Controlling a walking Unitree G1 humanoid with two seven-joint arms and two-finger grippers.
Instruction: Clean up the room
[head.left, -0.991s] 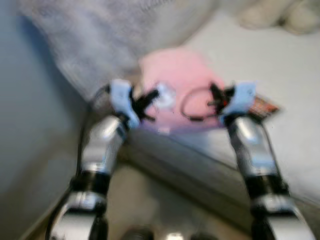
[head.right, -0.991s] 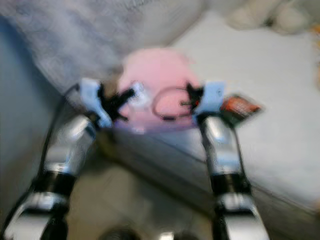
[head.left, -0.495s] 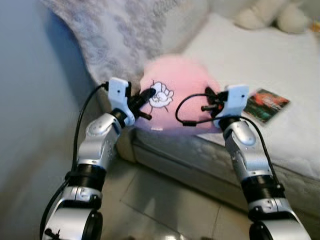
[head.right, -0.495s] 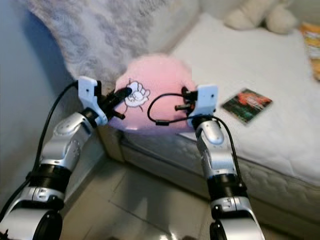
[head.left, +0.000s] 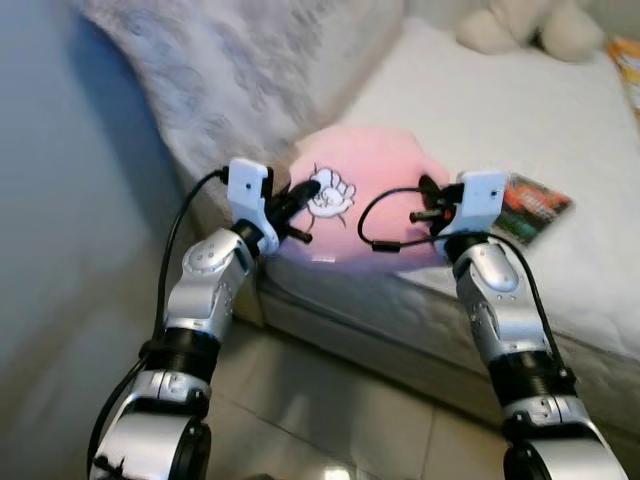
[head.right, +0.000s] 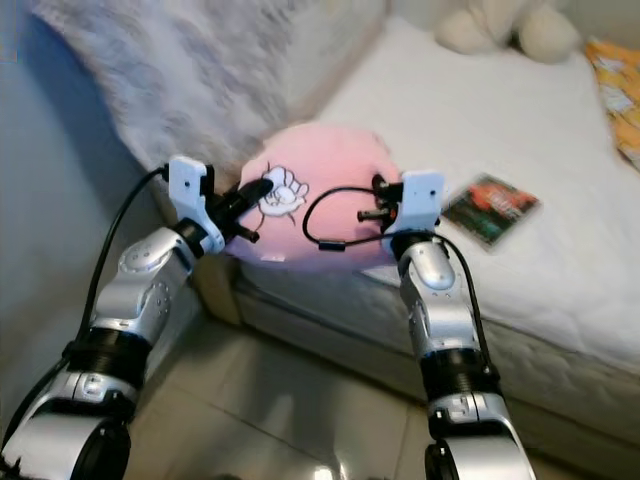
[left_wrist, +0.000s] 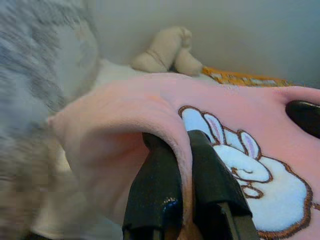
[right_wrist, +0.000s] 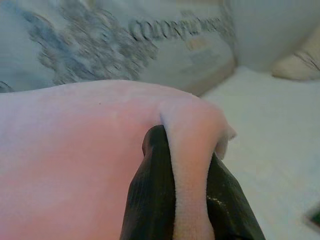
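Note:
A pink pillow (head.left: 370, 205) with a white rabbit print (head.left: 330, 195) is held over the near corner of the white bed (head.left: 540, 120). My left gripper (head.left: 300, 195) is shut on the pillow's left edge, a fold of pink fabric pinched between its black fingers (left_wrist: 160, 195). My right gripper (head.left: 428, 205) is shut on the right edge, where pink fabric (right_wrist: 192, 165) is squeezed between its fingers (right_wrist: 150, 200). The pillow (head.right: 320, 190) hangs between both arms at the same height.
A grey patterned blanket (head.left: 240, 70) is draped over the head of the bed. A dark booklet (head.left: 535, 205) lies on the mattress right of my right gripper. A beige plush toy (head.left: 520, 25) sits at the far end. A blue wall (head.left: 60, 250) stands on the left, tiled floor (head.left: 330, 410) below.
The camera view has steadied and shifted slightly. Both grippers stay shut on the pillow, which sits at about the same height, nearer the bed's corner.

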